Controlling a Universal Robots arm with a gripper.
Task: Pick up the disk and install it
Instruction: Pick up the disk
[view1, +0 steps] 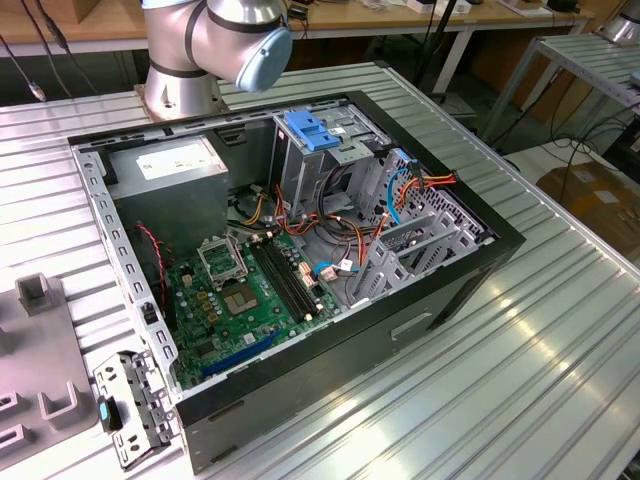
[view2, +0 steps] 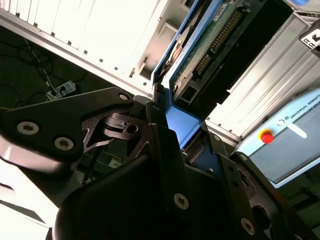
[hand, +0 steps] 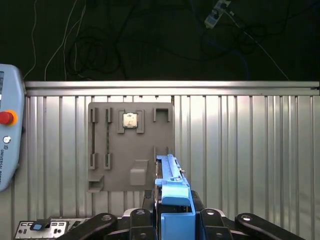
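Disk (hand: 172, 190) pinched on edge in the gripper (hand: 175, 222), black fingers (view2: 165, 145) pressed against it from either side, blue carrier rail turned toward the first wrist view. Second wrist view: green circuit-board face of the disk running away from the fingers, blue rail along its near edge. Held in the air over the ribbed metal table (hand: 250, 150), not resting on it, near the edge of a grey fixture plate (hand: 115, 155) lying flat on the table. Small square chip (hand: 130, 120) seated in one pocket of that plate. Teach pendant (hand: 7, 150) with red button (hand: 6, 118) at the table's edge. Exterior view: open computer case (view1: 330, 390) lying on its side on the table, green motherboard (view1: 250, 290) exposed, coloured cables (view1: 300, 215) strewn across the middle. Grey metal cage (view1: 300, 175) upright inside the case, blue latch bracket (view1: 315, 130) on top of it. Grey box (view1: 170, 165) with white sticker in the case's far corner toward the exterior view's left. Arm (view1: 215, 40) rising just behind the case. Perforated metal plate (view1: 130, 405) flat on the table just beside the case's near corner, between case and fixture plate.
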